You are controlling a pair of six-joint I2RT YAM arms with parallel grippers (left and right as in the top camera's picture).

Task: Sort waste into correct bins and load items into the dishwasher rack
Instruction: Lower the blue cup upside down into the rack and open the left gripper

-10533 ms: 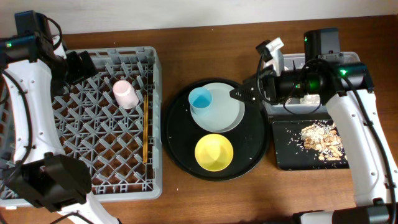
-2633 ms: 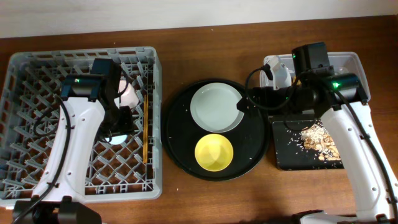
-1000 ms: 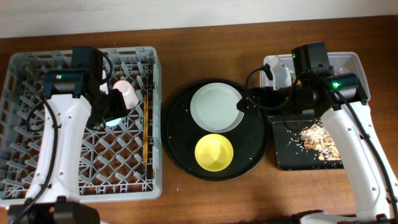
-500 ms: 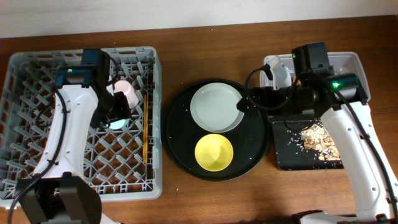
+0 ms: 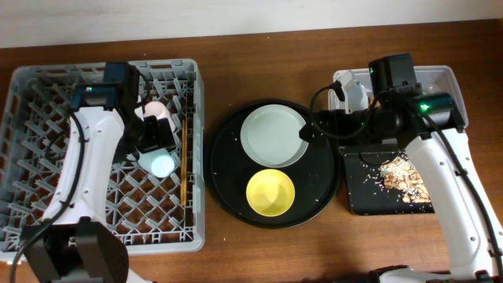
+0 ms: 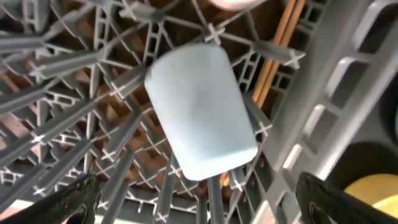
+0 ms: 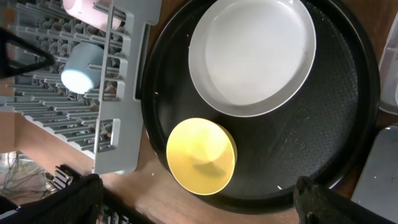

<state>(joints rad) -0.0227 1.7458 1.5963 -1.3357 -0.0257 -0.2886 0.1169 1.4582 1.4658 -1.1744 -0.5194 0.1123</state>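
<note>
Left pincer [image 6: 202,206]: fingers spread apart, clamping nothing, hanging low over the dishwasher rack [image 5: 47,196].
Light-blue cup [image 6: 199,109]: on its side directly ahead of the left pincer, just released; the pegs probably stop it rolling.
Pink cup [image 5: 157,112], chopsticks [image 5: 185,157]: just beyond it, racked.
Right pincer [image 7: 205,198]: wide apart, empty; plate [image 7: 252,56] and yellow bowl [image 7: 201,155] beneath it, probably next.

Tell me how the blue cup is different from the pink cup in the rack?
The light-blue cup is blue, the pink cup pink. The light-blue cup lies nearer the middle of the dishwasher rack; the pink cup lies beyond it, toward the far wall. From above the light-blue cup and the pink cup are both partly hidden by the left gripper. Both are small, unheld, and in that rack beside the chopsticks.
</note>
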